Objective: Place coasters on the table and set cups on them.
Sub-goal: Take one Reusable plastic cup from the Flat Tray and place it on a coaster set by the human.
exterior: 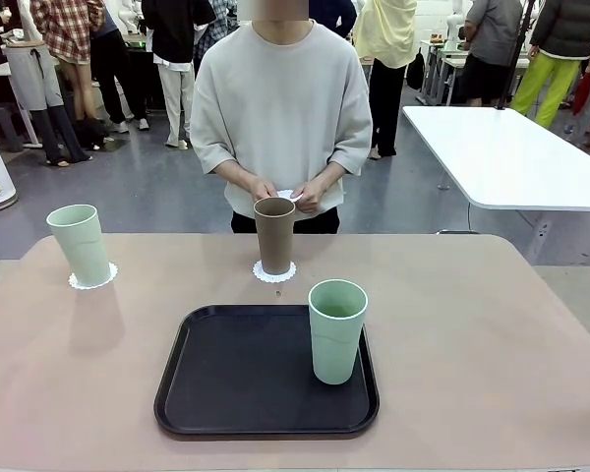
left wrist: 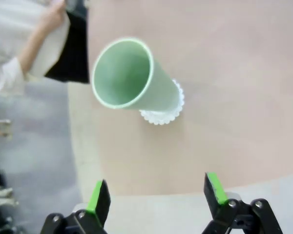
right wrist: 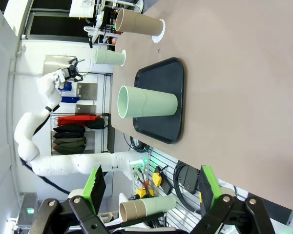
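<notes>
So the left gripper (left wrist: 157,195) is hanging above the table (left wrist: 234,73) with its green pads wide apart and nothing between them. Right past its fingers, in the wrist view, there's a pale green cup (left wrist: 129,78) standing on a scalloped white coaster (left wrist: 161,114), and the gripper isn't touching either one. From the front that cup sits at the far left of the table, and its coaster pokes out all around the base.

The right gripper (right wrist: 151,187) is in the same state, with the jaws spread and empty. It's off the near edge of the table and well apart from everything on it.

Moving out from there, a black tray (exterior: 226,393) lies at the near middle of the table. The second pale green cup (exterior: 336,329) stands upright on the tray's right side, close to the right rim. It's sitting on the bare tray.

Just beyond the tray's far edge, at the far middle, the brown cup (exterior: 274,234) stands upright on a second coaster (exterior: 274,272). That one's got the same white doily edge showing around the bottom.

A person (exterior: 280,98) in a pale sweatshirt stands at the far side, right behind the brown cup, with both hands (exterior: 310,197) held together at waist height. There's a small white thing (exterior: 288,195) between the fingers. It's mostly covered, so I can't tell what it is.

A white table (exterior: 511,147) stands off to the far right, apart from this one.
</notes>
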`<state>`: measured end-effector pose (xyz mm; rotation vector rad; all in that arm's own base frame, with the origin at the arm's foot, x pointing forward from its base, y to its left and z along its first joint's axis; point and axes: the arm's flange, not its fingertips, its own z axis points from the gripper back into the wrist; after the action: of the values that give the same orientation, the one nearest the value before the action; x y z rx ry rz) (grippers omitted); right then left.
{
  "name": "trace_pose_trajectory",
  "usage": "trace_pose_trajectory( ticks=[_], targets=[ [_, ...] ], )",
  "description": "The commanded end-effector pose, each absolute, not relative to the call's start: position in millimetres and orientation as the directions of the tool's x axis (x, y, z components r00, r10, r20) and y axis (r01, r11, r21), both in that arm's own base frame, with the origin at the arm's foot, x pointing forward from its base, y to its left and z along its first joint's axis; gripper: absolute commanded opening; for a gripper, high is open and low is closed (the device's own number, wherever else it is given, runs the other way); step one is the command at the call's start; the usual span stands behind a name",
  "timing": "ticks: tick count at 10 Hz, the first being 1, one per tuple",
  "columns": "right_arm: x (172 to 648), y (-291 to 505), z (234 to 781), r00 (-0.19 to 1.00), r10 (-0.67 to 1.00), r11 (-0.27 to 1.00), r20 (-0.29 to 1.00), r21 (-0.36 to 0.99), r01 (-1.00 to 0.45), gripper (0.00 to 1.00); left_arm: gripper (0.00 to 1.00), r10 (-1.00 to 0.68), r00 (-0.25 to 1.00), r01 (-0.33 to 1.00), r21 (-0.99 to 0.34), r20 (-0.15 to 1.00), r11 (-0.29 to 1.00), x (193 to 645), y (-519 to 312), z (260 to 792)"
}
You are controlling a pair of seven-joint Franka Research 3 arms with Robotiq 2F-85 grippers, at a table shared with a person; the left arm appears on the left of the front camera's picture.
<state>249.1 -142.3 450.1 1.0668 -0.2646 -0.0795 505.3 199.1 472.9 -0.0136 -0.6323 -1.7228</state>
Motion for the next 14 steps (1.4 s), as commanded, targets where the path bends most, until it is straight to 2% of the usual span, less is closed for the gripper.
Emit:
trace_pose_trajectory(
  ticks=[1,2,4,7,8,14],
  targets=[
    [250.6,-141.9,449.7,0.963,-0.193,0.47,0.186,0.879,-0.076,1.0,1.0,-0.935,-0.308,0.853,0.487,0.176,-0.189,458.5,158.1,489.9],
    [250.6,-141.9,449.7,0.963,-0.193,0.47,0.186,0.879,-0.076,1.0,1.0,-0.948,-0.296,0.848,0.49,0.121,-0.203,445.8,141.1,501.5],
    [250.6,-141.9,449.7,0.963,-0.193,0.47,0.186,0.879,-0.076,1.0,1.0,-0.973,-0.214,0.871,0.468,0.081,-0.153,420.5,107.6,517.3],
    [250.6,-141.9,449.7,0.963,-0.193,0.47,0.186,0.879,-0.076,1.0,1.0,-0.99,-0.049,0.88,0.474,0.132,0.019,405.8,70.9,526.9],
    [250.6,-141.9,449.7,0.963,-0.193,0.47,0.186,0.879,-0.076,1.0,1.0,-0.978,-0.186,0.869,0.481,0.093,-0.12,413.8,92.6,526.3],
    [250.6,-141.9,449.7,0.963,-0.193,0.47,0.186,0.879,-0.076,1.0,1.0,-0.98,-0.169,0.876,0.472,0.108,-0.099,409.7,90.3,525.2]
  ],
)
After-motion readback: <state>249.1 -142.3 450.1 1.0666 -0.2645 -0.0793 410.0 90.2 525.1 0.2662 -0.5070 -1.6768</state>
